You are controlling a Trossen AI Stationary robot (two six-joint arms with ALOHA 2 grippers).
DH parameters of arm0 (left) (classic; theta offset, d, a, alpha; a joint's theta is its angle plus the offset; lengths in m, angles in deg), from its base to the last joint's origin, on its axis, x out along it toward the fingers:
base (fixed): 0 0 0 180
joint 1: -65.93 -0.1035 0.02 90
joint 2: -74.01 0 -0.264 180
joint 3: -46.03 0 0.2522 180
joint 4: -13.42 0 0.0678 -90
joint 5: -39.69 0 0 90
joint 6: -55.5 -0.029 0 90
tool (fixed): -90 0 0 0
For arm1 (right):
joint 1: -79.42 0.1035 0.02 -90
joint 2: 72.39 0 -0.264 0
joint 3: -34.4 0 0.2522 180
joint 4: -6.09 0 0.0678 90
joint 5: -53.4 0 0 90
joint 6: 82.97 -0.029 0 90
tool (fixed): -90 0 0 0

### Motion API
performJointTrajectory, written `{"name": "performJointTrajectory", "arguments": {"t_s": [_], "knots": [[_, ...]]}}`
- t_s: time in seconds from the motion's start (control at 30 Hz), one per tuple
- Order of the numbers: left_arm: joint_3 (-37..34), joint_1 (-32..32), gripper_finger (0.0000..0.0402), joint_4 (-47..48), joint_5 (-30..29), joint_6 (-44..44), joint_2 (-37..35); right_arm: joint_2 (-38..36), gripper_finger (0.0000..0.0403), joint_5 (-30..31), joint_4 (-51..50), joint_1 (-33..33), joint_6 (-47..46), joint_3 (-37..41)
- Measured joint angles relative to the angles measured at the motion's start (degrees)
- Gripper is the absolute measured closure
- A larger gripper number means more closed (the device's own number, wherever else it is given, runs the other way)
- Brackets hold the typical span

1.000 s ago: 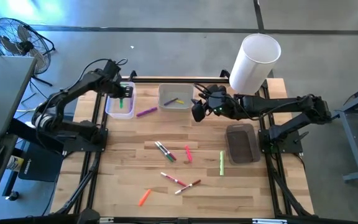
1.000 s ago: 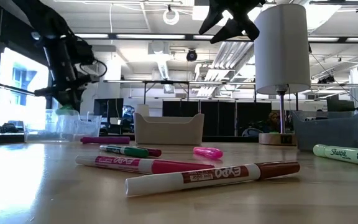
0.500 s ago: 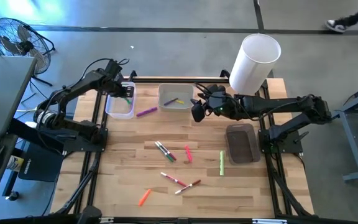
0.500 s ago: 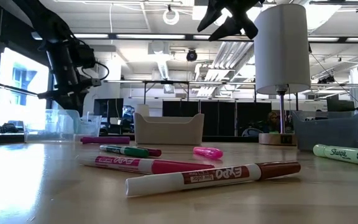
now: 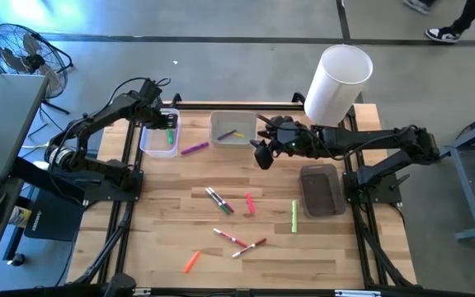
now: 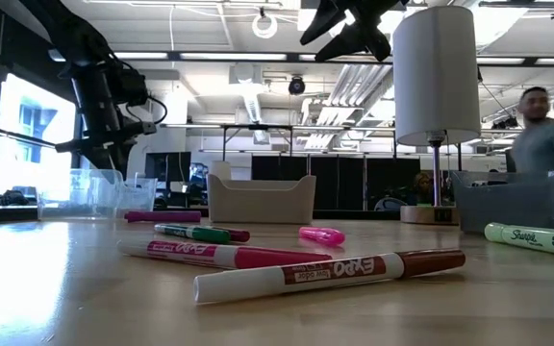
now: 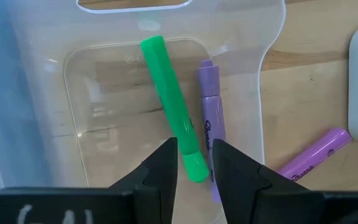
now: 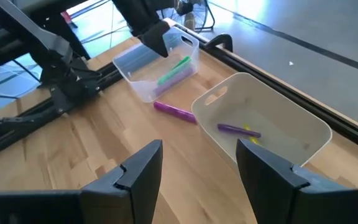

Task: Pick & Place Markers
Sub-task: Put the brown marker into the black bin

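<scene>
Purple marker [image 8: 174, 111] between clear bin [image 8: 143, 87] and white bin [image 8: 303, 134].

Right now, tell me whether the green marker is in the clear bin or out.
In. The green marker lies flat on the clear bin's floor beside a purple marker; the left pincer hovers above it.

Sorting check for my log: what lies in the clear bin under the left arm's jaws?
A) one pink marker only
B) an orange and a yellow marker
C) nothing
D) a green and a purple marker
D: the left wrist view shows a green marker and a purple marker lying side by side inside the clear bin.
</scene>
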Motion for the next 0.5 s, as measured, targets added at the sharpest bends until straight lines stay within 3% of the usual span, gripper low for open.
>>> {"name": "performJointTrajectory", "arguments": {"t_s": [0.17, 0.27, 0.37, 0.5], "knots": [[0.0, 0.0, 0.0302, -0.8, 0.1, -0.1, 0.0, 0.0, 0.0209, 0.6, -1.1, 0.0, 0.0, 0.0], [0.2, 0.0, 0.0302, -1.4, 3.8, -1.4, -0.8, 0.0, 0.0210, 0.8, -1.1, 0.0, 0.5, 0.0], [0.2, 0.3, 0.0302, -5.9, 6.6, -1.3, -4.9, 0.0, 0.0210, 1.0, -1.1, 0.0, 1.1, 0.0], [0.2, 3.6, 0.0302, -11.0, 5.8, 1.6, -13.0, 0.0, 0.0210, 1.0, -1.2, 0.0, 1.3, 0.0]]}}
